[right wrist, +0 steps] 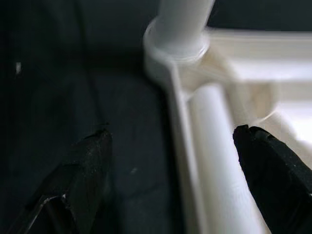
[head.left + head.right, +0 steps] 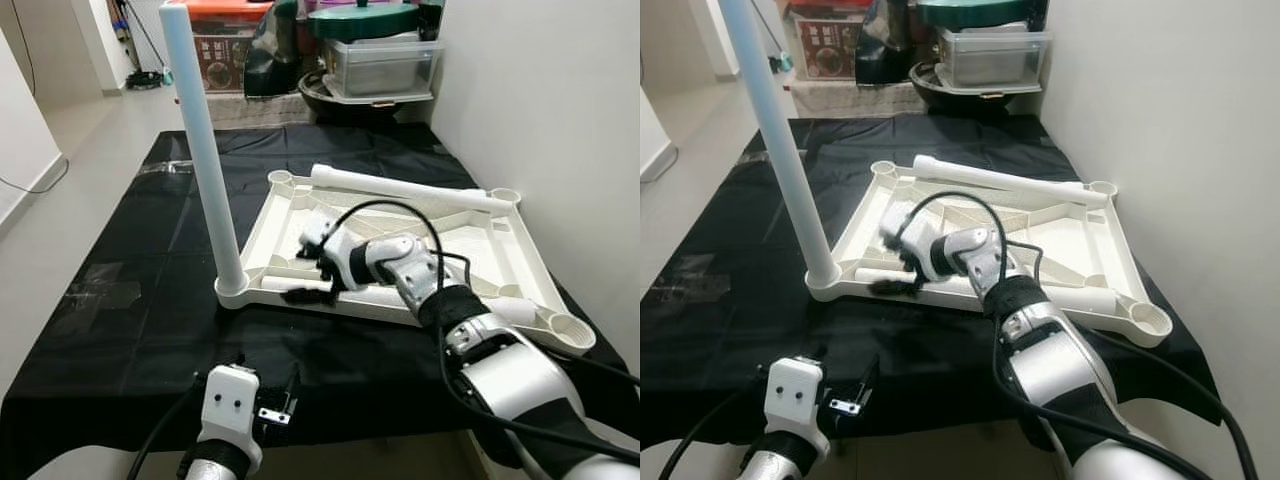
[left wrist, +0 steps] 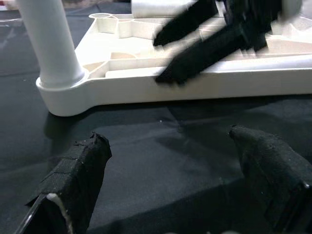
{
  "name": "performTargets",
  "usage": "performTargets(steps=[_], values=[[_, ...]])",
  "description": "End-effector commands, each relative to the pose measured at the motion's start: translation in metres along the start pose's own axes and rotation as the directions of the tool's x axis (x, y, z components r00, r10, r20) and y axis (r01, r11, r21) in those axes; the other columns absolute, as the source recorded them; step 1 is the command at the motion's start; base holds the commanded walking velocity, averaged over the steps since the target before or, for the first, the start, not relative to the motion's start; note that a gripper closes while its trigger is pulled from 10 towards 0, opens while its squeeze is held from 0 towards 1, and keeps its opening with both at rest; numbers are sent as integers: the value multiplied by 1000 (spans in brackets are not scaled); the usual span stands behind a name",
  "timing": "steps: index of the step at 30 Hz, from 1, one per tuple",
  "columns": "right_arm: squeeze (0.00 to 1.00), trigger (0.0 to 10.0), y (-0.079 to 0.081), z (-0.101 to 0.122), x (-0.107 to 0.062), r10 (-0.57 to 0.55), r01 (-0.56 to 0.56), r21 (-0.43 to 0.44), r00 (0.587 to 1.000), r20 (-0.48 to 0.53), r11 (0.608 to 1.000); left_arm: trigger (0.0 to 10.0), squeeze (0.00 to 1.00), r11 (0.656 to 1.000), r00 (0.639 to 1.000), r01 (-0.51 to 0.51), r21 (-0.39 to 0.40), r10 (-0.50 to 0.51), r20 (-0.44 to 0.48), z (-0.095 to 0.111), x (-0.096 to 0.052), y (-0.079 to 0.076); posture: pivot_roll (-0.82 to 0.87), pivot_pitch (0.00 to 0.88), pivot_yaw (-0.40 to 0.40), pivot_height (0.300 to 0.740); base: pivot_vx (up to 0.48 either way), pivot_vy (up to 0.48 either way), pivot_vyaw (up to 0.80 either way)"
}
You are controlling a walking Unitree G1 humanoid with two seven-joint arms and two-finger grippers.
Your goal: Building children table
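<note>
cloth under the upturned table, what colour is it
Black cloth, seen best in the left eye view.

Upturned tabletop (image 2: 290, 215) flat on cloth (image 2: 150, 250) over a larger table, wall to right. One leg (image 2: 205, 150) upright in near-left corner socket. Second leg (image 2: 410, 188) lying across far edge, third leg (image 2: 300, 285) lying inside along near edge. Right claw (image 2: 305, 280) over near edge, fingers spread either side of that third leg. Left claw (image 2: 275, 400) low in front of tabletop, fingers apart, above cloth. Bins (image 2: 380, 60) stacked behind cloth's far end.
</note>
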State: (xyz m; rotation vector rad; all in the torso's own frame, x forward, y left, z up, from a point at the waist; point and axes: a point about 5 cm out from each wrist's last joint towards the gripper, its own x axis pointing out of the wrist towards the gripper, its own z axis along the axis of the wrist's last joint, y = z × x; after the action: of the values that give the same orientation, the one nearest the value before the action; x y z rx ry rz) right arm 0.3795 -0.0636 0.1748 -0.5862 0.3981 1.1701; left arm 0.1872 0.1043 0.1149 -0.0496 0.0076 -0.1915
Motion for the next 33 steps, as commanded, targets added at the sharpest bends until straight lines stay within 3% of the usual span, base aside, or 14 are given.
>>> performTargets(steps=[1,13,14,15,16,17,26,33], values=[[0,10000,3,-6,3,18,-17,13,999,-29,1000,10000,0,1000,1000,-2,-5,2,-13,-1,-1,-2,-18,117,-41,740,0,0,0],[0,10000,5,-15,10,1,1,9,985,-172,1000,10000,0,1000,1000,-3,-26,2,-18,6,-7,-13,-26,163,-61,740,0,0,0],[0,8235,5,-14,10,1,-1,-1,984,-181,1000,10000,0,1000,1000,-4,-28,3,-20,6,-7,-13,-27,168,-63,740,0,0,0],[0,1490,5,-13,10,5,-8,-17,983,-183,1000,10000,0,1000,1000,-4,-29,3,-20,7,-8,-13,-28,167,-65,740,0,0,0],[0,1490,5,-13,10,5,-8,-17,983,-183,1000,10000,0,1000,1000,-4,-29,3,-20,7,-8,-13,-28,167,-65,740,0,0,0],[0,0,4,-10,10,5,-13,-38,983,-182,999,10000,0,1000,1000,-4,-30,3,-21,6,-8,-14,-32,168,-66,740,0,0,0],[0,0,1,17,15,-44,33,-104,994,-101,994,10000,0,1000,1000,-6,-28,6,-29,5,-6,-15,-38,148,-73,740,0,0,0],[0,0,5,36,19,-6,-3,-166,999,-51,986,10000,0,1000,1000,-6,-26,5,-28,4,-4,-15,-43,133,-76,740,0,0,0]])
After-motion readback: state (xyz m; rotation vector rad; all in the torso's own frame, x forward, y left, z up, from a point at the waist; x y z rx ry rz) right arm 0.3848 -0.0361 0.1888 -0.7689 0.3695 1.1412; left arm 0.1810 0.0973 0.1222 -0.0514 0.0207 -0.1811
